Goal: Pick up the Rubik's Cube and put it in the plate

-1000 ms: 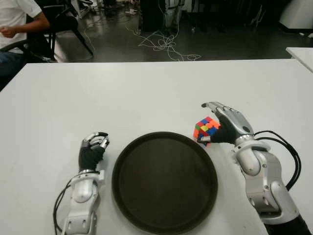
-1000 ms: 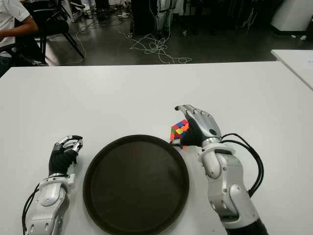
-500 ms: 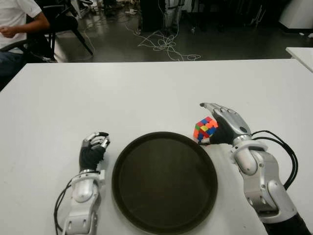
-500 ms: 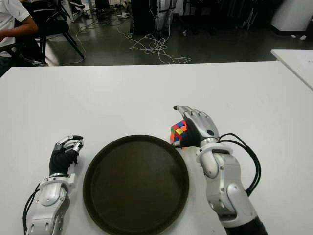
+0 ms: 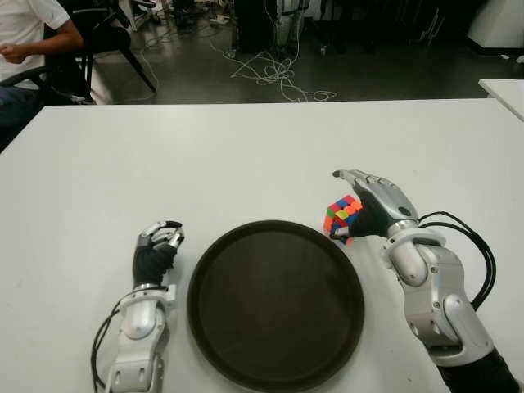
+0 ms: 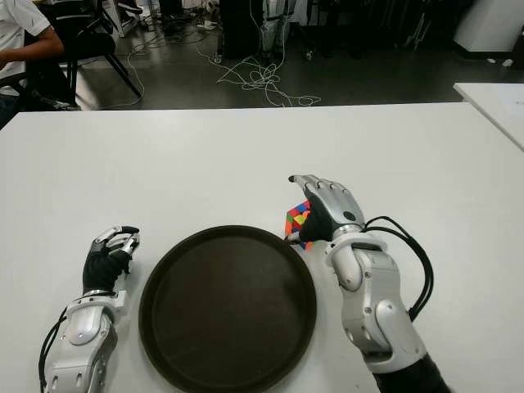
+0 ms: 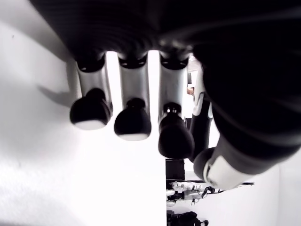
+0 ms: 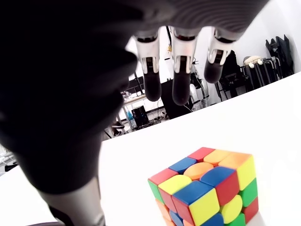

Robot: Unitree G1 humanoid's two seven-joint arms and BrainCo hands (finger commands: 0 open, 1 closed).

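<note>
The Rubik's Cube point(image 5: 339, 215) stands on the white table point(image 5: 205, 164), just off the far right rim of the dark round plate point(image 5: 275, 303). My right hand point(image 5: 370, 201) is just off the cube's right side, with its palm arched over it. In the right wrist view its fingers point(image 8: 181, 70) stretch out above the cube point(image 8: 207, 190) without touching it, so the hand is open. My left hand point(image 5: 158, 244) shows left of the plate with its fingers point(image 7: 133, 123) curled and nothing in them.
A person point(image 5: 33, 37) sits on a chair beyond the table's far left corner. Cables point(image 5: 274, 78) lie on the floor behind the table. The corner of a second white table point(image 5: 503, 90) shows at the right edge.
My right hand has shifted slightly to the left and now covers more of the cube. The cube, the plate and the left hand have stayed where they were.
</note>
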